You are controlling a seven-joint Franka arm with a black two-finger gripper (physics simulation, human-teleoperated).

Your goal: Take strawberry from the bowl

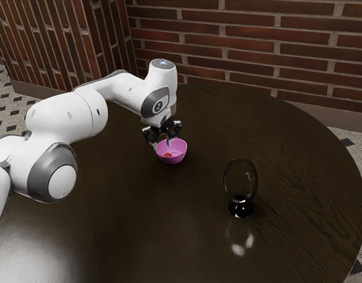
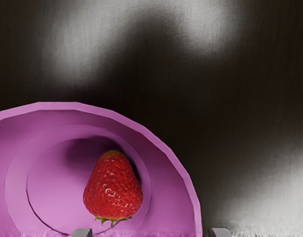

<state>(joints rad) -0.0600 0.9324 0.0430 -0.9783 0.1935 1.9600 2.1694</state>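
Exterior view: fingers [image 1: 168,142] are spread wide at the pink bowl [image 1: 180,151]; below them, strawberry [image 1: 167,154] is ringed by bowl wall; glass [image 1: 241,207] is noted well apart.

Looking down past two parted grey fingertips [image 2: 82,233] into a pink bowl [image 2: 164,190] on a dark table [image 2: 240,123], at a red strawberry [image 2: 113,190] lying inside (green leaves and all).

No text, label, brand, number or sign reads clearly. Closest thing: small round emblem [image 1: 158,107] on the dark grey joint cap [image 1: 147,103] near the end of the white arm [image 1: 66,119]. Squiggle inside looks a bit like a 2, too small to confirm. Wrist view: no legible characters.
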